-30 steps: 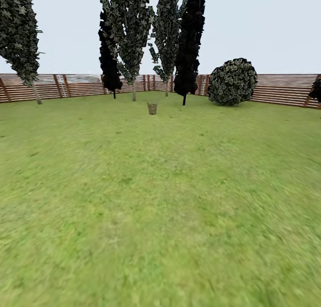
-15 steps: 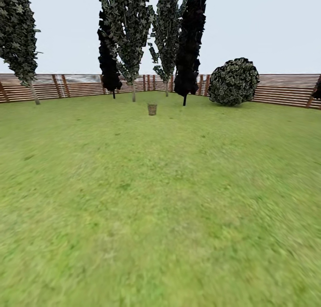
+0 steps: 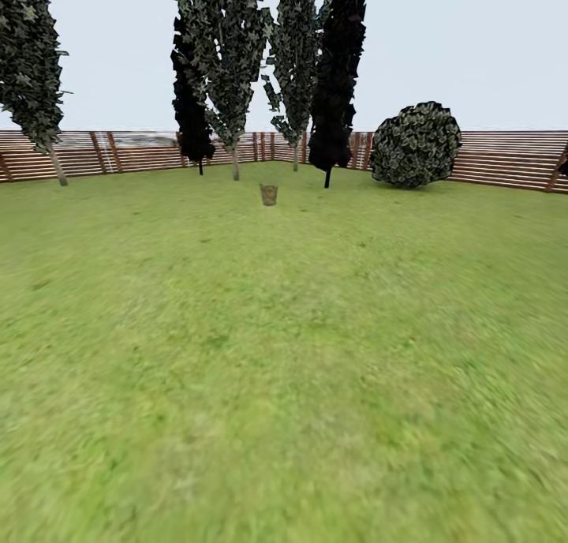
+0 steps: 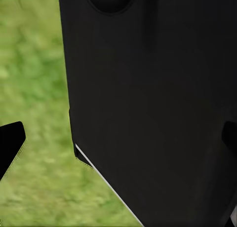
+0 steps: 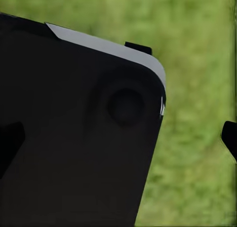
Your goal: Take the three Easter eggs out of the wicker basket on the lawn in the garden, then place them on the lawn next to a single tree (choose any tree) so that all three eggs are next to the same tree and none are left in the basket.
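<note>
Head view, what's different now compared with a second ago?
Little. The whole picture shifted slightly, so the camera moved: the far-left tree slid left and the bush right. The basket stands on the lawn before the trees as before.

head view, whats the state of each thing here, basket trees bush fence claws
Small brown wicker basket: upright on the green lawn, far off, contents too small to tell.
Pale-trunked tree with dark flecked foliage: standing, behind the basket.
Thin black-foliage tree: standing, right of the basket.
Round leafy bush: by the brown slat wooden fence.
Left claw: fingertip over grass, holding nothing visible.
Right claw: fingertip over grass, holding nothing visible.
</note>
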Controlling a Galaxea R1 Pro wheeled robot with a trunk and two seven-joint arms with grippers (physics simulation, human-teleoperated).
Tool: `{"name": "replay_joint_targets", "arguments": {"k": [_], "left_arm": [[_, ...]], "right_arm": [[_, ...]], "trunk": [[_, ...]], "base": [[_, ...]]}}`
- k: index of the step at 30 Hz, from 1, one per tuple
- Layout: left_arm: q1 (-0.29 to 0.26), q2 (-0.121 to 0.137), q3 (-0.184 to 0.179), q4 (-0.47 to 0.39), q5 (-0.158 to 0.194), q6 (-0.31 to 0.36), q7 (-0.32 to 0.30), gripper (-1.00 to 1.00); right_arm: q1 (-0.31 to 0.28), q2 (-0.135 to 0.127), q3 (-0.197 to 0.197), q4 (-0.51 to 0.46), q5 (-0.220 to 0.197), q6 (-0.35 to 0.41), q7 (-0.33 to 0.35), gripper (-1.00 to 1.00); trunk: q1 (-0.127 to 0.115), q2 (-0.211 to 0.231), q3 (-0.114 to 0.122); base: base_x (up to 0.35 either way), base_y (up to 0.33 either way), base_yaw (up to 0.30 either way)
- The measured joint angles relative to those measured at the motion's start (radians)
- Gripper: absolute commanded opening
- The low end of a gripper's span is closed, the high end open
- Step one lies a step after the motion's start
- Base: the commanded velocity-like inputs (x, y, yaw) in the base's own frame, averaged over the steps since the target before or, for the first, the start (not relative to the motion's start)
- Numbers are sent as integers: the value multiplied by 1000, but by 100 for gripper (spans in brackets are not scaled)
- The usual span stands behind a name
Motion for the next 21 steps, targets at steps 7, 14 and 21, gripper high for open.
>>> {"name": "replay_joint_targets", "arguments": {"k": [7,14,21], "left_arm": [[0,0,0,0,0,0,0,100],[0,0,0,0,1,0,0,100],[0,0,0,0,0,0,0,100]], "right_arm": [[0,2,0,0,0,0,0,100],[0,2,0,0,-1,0,0,100],[0,1,0,0,0,0,0,100]], "trunk": [[0,0,0],[0,0,0],[0,0,0]], "base": [[323,0,0],[323,0,0],[323,0,0]]}}
